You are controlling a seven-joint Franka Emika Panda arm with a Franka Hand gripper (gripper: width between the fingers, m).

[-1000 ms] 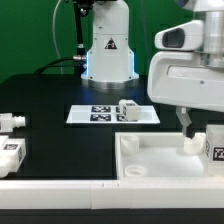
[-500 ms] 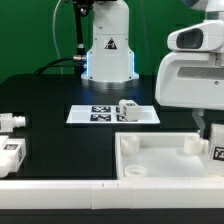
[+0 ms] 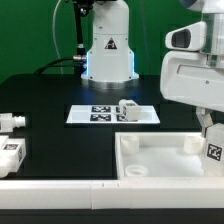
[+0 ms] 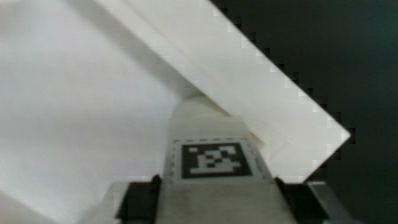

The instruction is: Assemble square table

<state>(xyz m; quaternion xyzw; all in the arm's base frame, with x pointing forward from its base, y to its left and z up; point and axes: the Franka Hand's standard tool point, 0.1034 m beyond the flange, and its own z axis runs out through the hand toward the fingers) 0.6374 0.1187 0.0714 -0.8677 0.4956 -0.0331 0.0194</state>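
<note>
The white square table top (image 3: 160, 162) lies rim up at the front right of the exterior view. It fills much of the wrist view (image 4: 80, 100). My gripper (image 3: 209, 136) is over the top's right end in the exterior view, shut on a white tagged leg (image 3: 213, 152). In the wrist view the leg (image 4: 217, 158) sits between my dark fingers (image 4: 139, 200), and the gripper (image 4: 226, 202) clamps it from both sides. A second leg (image 3: 128, 110) lies on the marker board (image 3: 92, 114). Two more legs (image 3: 8, 122) (image 3: 10, 155) lie at the exterior view's left.
A long white bar (image 3: 90, 190) runs along the front edge of the table. The robot base (image 3: 108, 50) stands at the back centre, behind the marker board. Black table surface shows between the left legs and the table top.
My arm has shifted toward the exterior view's right over the table top's right end. The leg stays at about the same spot near that end. The other parts have not moved.
</note>
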